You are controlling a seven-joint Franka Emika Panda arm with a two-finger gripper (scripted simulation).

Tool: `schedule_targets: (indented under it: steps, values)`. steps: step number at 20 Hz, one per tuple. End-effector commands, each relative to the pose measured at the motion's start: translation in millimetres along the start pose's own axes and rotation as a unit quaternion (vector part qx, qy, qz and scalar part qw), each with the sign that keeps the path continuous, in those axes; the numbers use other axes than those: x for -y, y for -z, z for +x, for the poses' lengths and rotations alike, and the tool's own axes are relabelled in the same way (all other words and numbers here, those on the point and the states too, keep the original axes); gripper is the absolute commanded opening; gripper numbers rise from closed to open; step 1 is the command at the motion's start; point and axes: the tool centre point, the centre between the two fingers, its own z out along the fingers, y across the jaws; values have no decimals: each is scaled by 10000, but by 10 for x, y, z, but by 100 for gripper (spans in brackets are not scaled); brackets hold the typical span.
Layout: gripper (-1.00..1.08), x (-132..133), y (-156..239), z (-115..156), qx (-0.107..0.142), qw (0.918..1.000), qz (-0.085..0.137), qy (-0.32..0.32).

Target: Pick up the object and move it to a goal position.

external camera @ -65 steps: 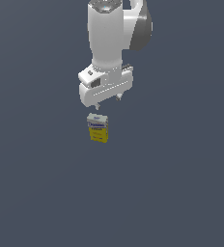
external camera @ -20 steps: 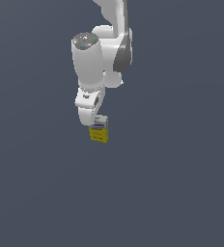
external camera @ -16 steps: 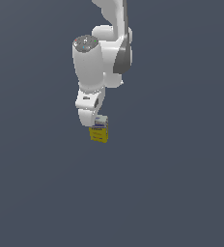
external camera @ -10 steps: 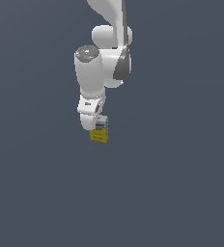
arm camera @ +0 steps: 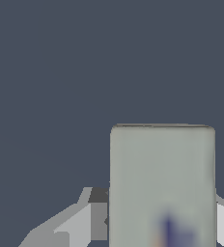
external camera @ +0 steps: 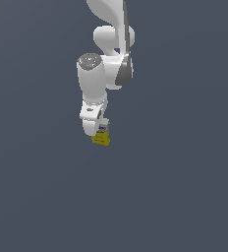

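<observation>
Gripper (external camera: pixel 102 132) is clamped on the carton (external camera: pixel 101 139), as far as I can read it; in the wrist view I see a finger (arm camera: pixel 82 219) on one side of the carton (arm camera: pixel 162 185) and a sliver of another at its far edge, both right against it. On my exterior view the carton shows a yellow lower part and a dark band above it; any writing there is too small for me to make out. On the wrist view I get only its pale grey-white top face, filling much of the picture, with a blurred blue and orange smudge low on it; no text readable there either. My arm (external camera: pixel 94 83) hangs down from the upper edge of the exterior view, folded at a joint, its last link pointing straight down; the carton sits just under the hand against the plain dark grey ground (external camera: pixel 185 187); I cannot tell whether it touches the ground.
</observation>
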Motion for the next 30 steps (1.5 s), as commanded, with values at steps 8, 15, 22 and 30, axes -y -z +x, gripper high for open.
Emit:
schedule_targets:
  steps: [8,15,22,30]
  values:
    - [-100,-3,1,2,0,10000,-3,0]
    - [-100,-97,68,122,0,10000,-3,0]
    - [-100,-322,227,406,0,10000,-3,0]
    - [-100,-684,474,848,-1,10000,-2,-2]
